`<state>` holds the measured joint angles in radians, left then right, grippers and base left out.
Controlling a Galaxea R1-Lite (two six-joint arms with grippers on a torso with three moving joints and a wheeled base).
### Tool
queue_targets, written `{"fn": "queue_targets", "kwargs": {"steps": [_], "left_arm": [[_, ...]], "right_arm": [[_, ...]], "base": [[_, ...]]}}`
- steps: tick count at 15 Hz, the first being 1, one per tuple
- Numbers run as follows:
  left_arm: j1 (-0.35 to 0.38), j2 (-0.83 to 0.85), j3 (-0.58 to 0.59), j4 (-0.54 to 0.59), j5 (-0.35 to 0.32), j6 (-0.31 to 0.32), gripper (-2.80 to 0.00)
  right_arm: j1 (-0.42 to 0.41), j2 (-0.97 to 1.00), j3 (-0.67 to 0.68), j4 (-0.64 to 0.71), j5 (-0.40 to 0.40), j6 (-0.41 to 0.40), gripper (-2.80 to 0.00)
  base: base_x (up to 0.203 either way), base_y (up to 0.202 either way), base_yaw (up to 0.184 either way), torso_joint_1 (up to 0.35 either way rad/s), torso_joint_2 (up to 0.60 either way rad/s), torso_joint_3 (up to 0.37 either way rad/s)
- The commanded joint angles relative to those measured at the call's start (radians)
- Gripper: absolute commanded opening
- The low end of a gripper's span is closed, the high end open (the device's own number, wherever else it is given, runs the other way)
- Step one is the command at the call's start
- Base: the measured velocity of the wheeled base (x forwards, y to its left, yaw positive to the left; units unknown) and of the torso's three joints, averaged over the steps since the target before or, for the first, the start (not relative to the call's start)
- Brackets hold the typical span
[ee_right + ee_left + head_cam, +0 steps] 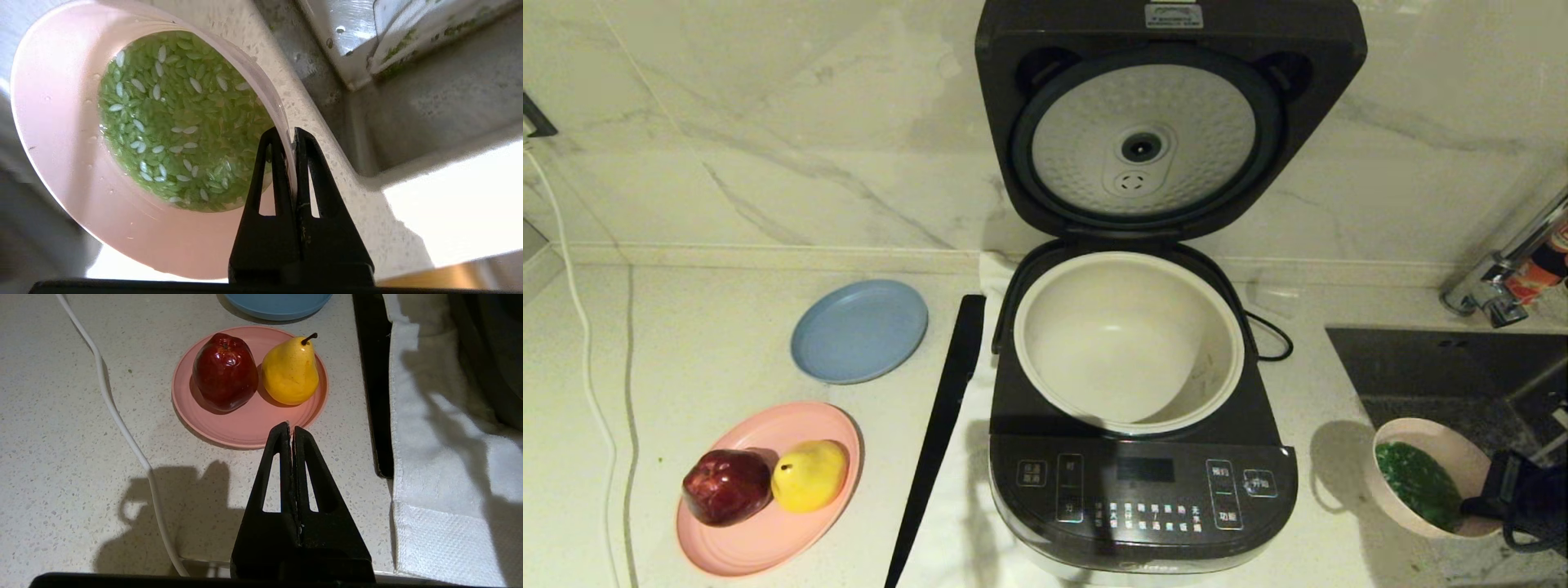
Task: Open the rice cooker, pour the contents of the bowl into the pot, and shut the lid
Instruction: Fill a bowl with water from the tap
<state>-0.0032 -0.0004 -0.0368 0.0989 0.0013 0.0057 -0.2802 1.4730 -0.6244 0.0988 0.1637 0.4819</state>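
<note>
The dark rice cooker [1143,490] stands in the middle with its lid [1168,122] raised upright, dimpled silver disc facing me. The cream-white pot [1129,339] inside holds nothing. To the cooker's right the pale pink bowl [1392,490] [53,134] is tilted and lifted slightly, its shadow on the counter to its left. It holds green grains mixed with white ones [1419,483] [179,122]. My right gripper [1490,496] [291,136] is shut on the bowl's rim, one finger inside, one outside. My left gripper [290,428] is shut on nothing, above the counter near the pink plate.
A pink plate [768,535] [245,428] carries a red apple [727,486] and a yellow pear [809,475]. A blue plate [859,331] lies behind it. A long black strip [939,433] and a white cloth [445,457] lie left of the cooker. The sink [1445,367] and tap [1503,278] are at right.
</note>
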Motion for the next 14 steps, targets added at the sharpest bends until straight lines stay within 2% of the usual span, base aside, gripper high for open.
{"fn": "queue_targets", "kwargs": {"steps": [1, 5, 11, 14], "left_arm": [[0.000, -0.001, 0.000, 0.001, 0.000, 0.000, -2.80], [0.000, -0.001, 0.000, 0.001, 0.000, 0.000, -2.80], [0.000, -0.001, 0.000, 0.001, 0.000, 0.000, -2.80], [0.000, -0.001, 0.000, 0.001, 0.000, 0.000, -2.80]], "right_arm": [[-0.094, -0.010, -0.037, 0.014, 0.024, 0.002, -2.80], [-0.279, 0.073, -0.084, 0.008, 0.062, -0.004, -2.80], [-0.589, 0.257, -0.230, 0.005, 0.147, -0.088, -2.80], [-0.693, 0.367, -0.317, 0.004, 0.160, -0.119, -2.80]], "base": [[0.000, 0.000, 0.000, 0.000, 0.00, 0.000], [0.000, 0.000, 0.000, 0.000, 0.00, 0.000], [0.000, 0.000, 0.000, 0.000, 0.00, 0.000], [0.000, 0.000, 0.000, 0.000, 0.00, 0.000]]}}
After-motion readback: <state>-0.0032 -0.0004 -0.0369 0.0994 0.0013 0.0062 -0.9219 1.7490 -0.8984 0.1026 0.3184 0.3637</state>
